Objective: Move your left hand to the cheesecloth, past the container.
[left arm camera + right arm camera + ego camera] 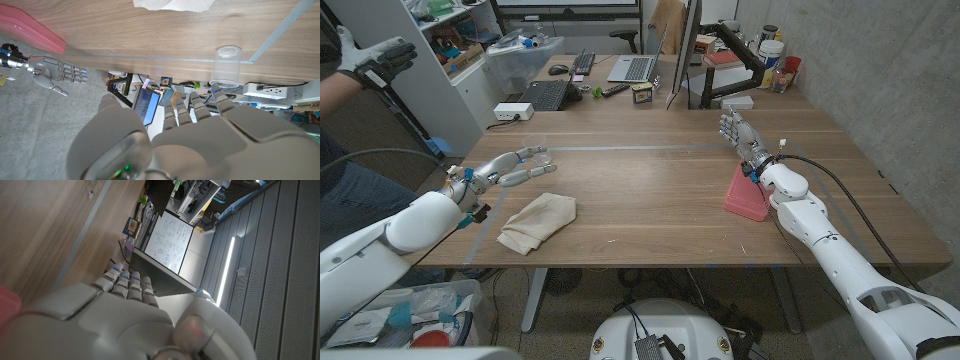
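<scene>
Your left hand (510, 167) hovers near the table's (660, 200) left edge, holding nothing, fingers loosely apart and reaching toward the middle. Just in front of it, close to the near left corner, lies the cheesecloth (537, 221), a cream, crumpled fold. Its long axis runs diagonally, from the near left corner toward the table's centre. Judge it light, soft and limp: it should bunch under a touch, so pinch a raised fold at its upper end. Mind the clear container (225, 66) ahead of your fingers. Your right hand (740, 133) stands upright, fingers apart, beside the pink tray (747, 194).
</scene>
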{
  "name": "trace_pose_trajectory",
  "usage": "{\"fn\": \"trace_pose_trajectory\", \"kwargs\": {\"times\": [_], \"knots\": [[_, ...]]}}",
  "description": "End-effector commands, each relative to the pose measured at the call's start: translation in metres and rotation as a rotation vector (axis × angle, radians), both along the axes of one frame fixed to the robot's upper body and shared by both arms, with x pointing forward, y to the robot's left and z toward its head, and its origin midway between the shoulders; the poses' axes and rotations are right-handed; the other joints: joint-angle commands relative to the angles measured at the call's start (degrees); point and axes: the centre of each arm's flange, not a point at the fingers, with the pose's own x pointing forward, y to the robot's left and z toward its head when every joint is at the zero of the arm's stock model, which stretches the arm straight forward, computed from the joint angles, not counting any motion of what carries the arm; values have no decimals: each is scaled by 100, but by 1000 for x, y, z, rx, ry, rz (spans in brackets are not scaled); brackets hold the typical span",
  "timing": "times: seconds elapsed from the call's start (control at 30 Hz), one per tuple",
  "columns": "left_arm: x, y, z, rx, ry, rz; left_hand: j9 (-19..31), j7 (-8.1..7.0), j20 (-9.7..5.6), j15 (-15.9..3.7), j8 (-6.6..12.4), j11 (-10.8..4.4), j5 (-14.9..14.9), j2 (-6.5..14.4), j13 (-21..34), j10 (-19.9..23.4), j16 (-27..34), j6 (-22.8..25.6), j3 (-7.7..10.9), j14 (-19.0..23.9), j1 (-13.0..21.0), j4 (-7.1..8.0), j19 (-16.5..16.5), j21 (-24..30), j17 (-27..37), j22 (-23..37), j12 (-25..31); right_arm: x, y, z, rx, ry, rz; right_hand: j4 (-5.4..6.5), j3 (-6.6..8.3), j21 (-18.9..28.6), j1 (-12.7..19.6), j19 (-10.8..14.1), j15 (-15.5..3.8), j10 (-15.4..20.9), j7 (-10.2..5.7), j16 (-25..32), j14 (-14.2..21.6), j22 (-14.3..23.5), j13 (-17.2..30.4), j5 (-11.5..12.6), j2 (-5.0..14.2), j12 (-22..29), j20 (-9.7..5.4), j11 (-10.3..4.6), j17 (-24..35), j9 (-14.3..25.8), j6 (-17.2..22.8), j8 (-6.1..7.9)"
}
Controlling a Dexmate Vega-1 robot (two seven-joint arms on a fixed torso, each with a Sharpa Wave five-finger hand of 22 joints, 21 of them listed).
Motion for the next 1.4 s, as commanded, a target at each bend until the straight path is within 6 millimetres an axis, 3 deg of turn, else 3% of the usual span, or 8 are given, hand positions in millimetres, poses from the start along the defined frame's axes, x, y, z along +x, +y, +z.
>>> {"fn": "trace_pose_trajectory", "kwargs": {"times": [0.03,0.43,0.73,1.2,1.4], "knots": [[-4,-1,1,85,-9,62,17,-19,11,6,3,-18,4,4,28,22,42,53,5,52,98,-53,5,15,20,24,11,-2,-4,-5,9,3,-8,-4,-23,-6,31,30,8,51,-5,11,32,26,29,23,48,40,26,11,34,11,51,28],[-6,-10,3,200,-30,149,20,-178,39,-14,-44,-36,20,-32,31,15,31,-6,34,95,398,-218,58,6,19,23,-9,-3,-7,-6,10,0,-8,-12,-32,-2,34,47,12,132,-30,16,59,26,29,23,54,67,23,7,34,11,73,34],[-8,-15,2,257,-28,194,21,-167,31,-33,-30,-59,26,-50,32,40,53,63,39,184,512,-280,137,25,21,25,-7,-3,-9,-7,9,-1,-7,-16,-37,-1,36,53,-2,134,-46,16,70,26,29,22,58,64,25,-10,34,11,85,37],[-5,-22,-3,322,34,239,24,-182,56,-30,-33,-38,18,-105,35,172,91,157,6,382,697,-381,678,196,28,47,21,-3,-11,-8,11,1,-5,-23,-44,-1,39,60,-5,162,-87,20,95,26,28,22,64,68,32,-32,33,11,102,40],[-5,-24,-7,334,52,248,25,-178,64,-29,-29,-68,13,-117,35,193,88,189,-6,395,714,-390,754,215,30,45,24,-3,-12,-6,7,2,-3,-27,-47,1,42,70,-8,168,-83,22,108,26,27,22,66,67,29,-25,33,11,108,40]]}}
